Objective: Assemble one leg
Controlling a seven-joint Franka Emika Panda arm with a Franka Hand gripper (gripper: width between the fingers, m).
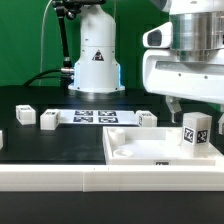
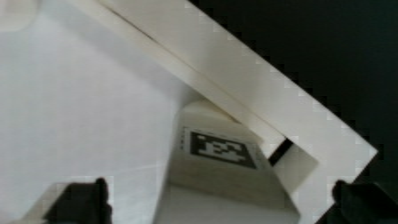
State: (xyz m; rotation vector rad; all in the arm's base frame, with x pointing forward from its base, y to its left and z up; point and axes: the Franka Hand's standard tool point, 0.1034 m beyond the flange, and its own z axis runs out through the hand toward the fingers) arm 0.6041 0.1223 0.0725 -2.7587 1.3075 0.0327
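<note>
Upright, small white tagged leg (image 1: 194,133) on square piece (image 1: 140,150), jaws (image 2: 210,203) spread apart

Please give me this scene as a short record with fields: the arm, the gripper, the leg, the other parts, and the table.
arm: white Panda arm, above the exterior view's right part
gripper: gripper open, holding nothing, over the square piece
leg: upright leg with tag, standing in the near right corner of the square piece
square piece: large flat white square piece, front right on the table
marker board: marker board, flat, centre
other parts: small white blocks, loose on the black table
</note>
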